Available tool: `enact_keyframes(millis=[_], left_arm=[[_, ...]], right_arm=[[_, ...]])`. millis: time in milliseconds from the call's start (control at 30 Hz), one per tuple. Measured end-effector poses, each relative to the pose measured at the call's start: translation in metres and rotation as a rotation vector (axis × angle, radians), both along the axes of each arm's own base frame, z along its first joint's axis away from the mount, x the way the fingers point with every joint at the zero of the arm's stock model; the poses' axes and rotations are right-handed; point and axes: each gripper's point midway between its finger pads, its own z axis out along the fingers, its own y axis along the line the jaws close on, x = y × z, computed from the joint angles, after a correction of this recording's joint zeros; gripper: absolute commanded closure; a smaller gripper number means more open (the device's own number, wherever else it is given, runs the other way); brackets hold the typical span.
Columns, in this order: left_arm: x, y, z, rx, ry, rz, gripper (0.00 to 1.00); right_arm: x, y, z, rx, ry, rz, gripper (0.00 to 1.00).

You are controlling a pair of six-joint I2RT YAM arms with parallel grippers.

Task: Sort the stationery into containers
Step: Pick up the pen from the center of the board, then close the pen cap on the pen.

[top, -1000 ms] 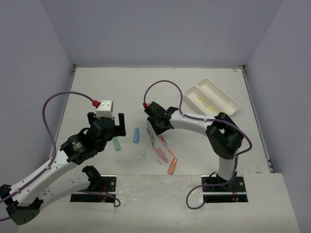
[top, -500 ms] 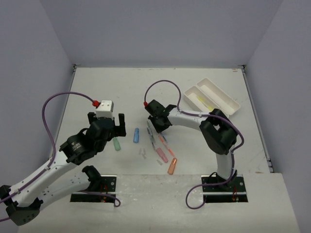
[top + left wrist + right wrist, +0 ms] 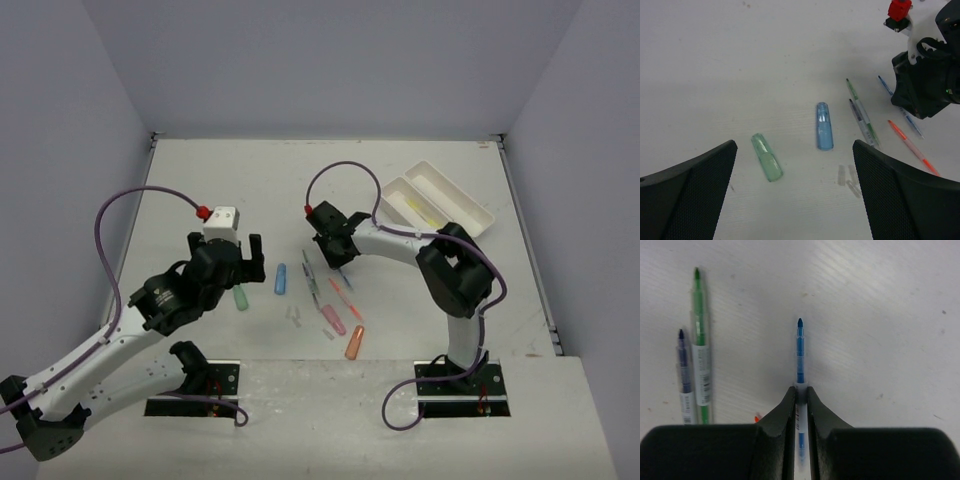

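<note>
Stationery in the grip is one blue pen (image 3: pixel 800 352), flat on the table (image 3: pixel 220 170), its barrel pinched between the clenched jaws of the right gripper (image 3: pixel 800 392). Beside it lie one green pen (image 3: pixel 699 340) and one dark pen (image 3: pixel 685 375), with one orange pen (image 3: pixel 912 147) near. Four stubby highlighters lie apart: green, blue, pink, orange. One yellow pen (image 3: pixel 415 210) lies in the white tray (image 3: pixel 468 196). The left gripper (image 3: pixel 794 150) hangs over the green and blue highlighters, jaws spread wide, holding nothing.
</note>
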Motion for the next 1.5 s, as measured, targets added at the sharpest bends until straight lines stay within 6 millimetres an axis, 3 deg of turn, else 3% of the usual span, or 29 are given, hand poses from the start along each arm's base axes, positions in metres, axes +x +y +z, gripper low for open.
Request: enact_keyframes(millis=[67,133,233,333,400,433,533,600,700,867,1067,1367,1500], left_arm=[[-0.001,-0.011,-0.006,-0.041,0.037,-0.016,0.0],[-0.002,-0.023,-0.014,-0.078,0.08,-0.032,0.0],[-0.002,-0.039,-0.032,-0.119,0.148,-0.029,0.0],[-0.003,-0.049,-0.062,-0.11,0.227,-0.017,0.03],[-0.006,-0.052,-0.08,-0.096,0.273,-0.007,0.09],[-0.008,-0.053,-0.088,-0.088,0.291,-0.004,0.11],[-0.012,-0.063,-0.103,-0.077,0.326,-0.012,0.2],[-0.014,-0.071,-0.11,-0.071,0.341,-0.02,0.34],[-0.015,-0.08,-0.121,-0.06,0.364,-0.023,0.38],[-0.017,-0.085,-0.143,-0.017,0.408,-0.012,0.58],[-0.017,-0.087,-0.153,-0.006,0.427,-0.001,0.58],[-0.017,-0.089,-0.165,0.008,0.442,-0.003,0.59],[-0.022,-0.085,-0.174,0.028,0.457,-0.002,0.65]], right_arm=[[0.002,-0.015,0.009,-0.029,-0.036,-0.04,1.0],[0.004,-0.032,0.035,-0.027,-0.091,-0.093,1.0],[0.019,-0.052,0.102,0.086,-0.235,-0.186,1.0],[0.039,-0.084,0.175,0.216,-0.41,-0.303,1.0],[0.043,-0.106,0.205,0.265,-0.492,-0.365,1.0],[0.041,-0.115,0.21,0.273,-0.51,-0.382,1.0],[0.025,-0.124,0.197,0.263,-0.489,-0.376,1.0],[0.014,-0.127,0.179,0.238,-0.447,-0.362,1.0],[0.003,-0.131,0.157,0.206,-0.394,-0.348,1.0],[-0.005,-0.13,0.152,0.221,-0.376,-0.33,1.0],[-0.008,-0.126,0.16,0.27,-0.397,-0.316,1.0],[-0.013,-0.126,0.153,0.275,-0.379,-0.305,1.0],[-0.013,-0.126,0.154,0.281,-0.384,-0.304,1.0]])
